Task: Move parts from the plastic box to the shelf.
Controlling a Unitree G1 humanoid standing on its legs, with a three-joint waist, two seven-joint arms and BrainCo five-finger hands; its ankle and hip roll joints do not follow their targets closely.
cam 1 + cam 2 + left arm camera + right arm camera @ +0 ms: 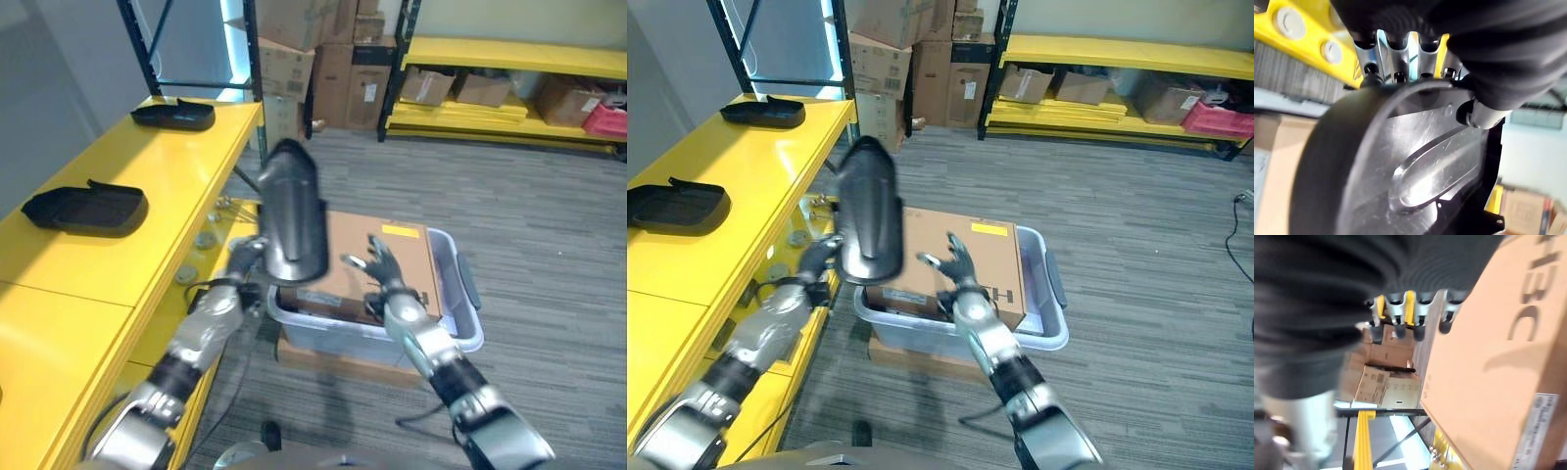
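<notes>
Right in the middle of the left eye view we've got the left hand (245,257) holding up a black plastic part (292,215), a long glossy shell standing pretty much on end, with the hand gripping it at the lower edge. From up there we can't really make out the fingers, but the left wrist view sorts that out: the fingers (1396,58) are curled over the rim of the part and the thumb (1484,110) presses on the inner face, so it's a proper pinch on the edge. That close view also shows the shiny hollow inside of the part, which the head camera does too. Just to the right of centre, the right hand (384,269) sits over the cardboard box (382,259) with fingers loosely spread and holding nothing; its wrist view shows the fingertips (1400,328) hanging free beside the brown cardboard face. The cardboard box lies inside the grey plastic box (460,294) on top of another cardboard box, centre-right of the frame. Over on the left side runs the yellow shelf (127,245), and two more black parts already lie on it, one mid-left (86,208) and one in the upper left (174,114).
</notes>
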